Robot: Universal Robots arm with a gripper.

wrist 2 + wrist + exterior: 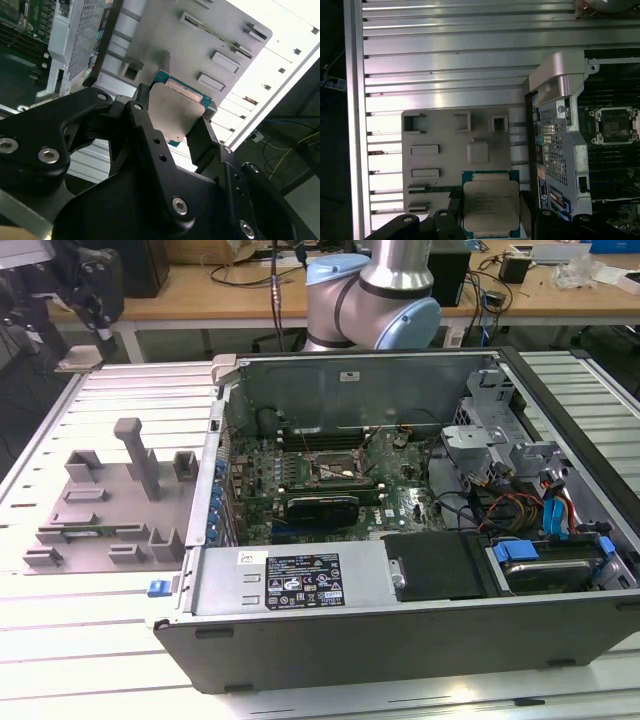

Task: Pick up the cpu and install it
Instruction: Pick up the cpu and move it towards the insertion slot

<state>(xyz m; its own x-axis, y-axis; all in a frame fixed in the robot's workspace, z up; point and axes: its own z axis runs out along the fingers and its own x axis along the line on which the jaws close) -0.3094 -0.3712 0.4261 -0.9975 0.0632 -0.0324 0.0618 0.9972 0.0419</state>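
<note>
Tool grips the cpu, its two dark fingers pressing on opposite edges of the chip with the silvery metal top left bare. In the first wrist view the cpu hangs in the tool over the near edge of the grey tray, which lies on the slatted table just beside the open computer case. The socket on the board inside the case looks empty and sits well apart from the chip. I judge the cpu light and stiff, but fragile on its underside and slick on its lid, so the thin rim is the right place to hold, with modest squeeze and the chip kept level
</note>
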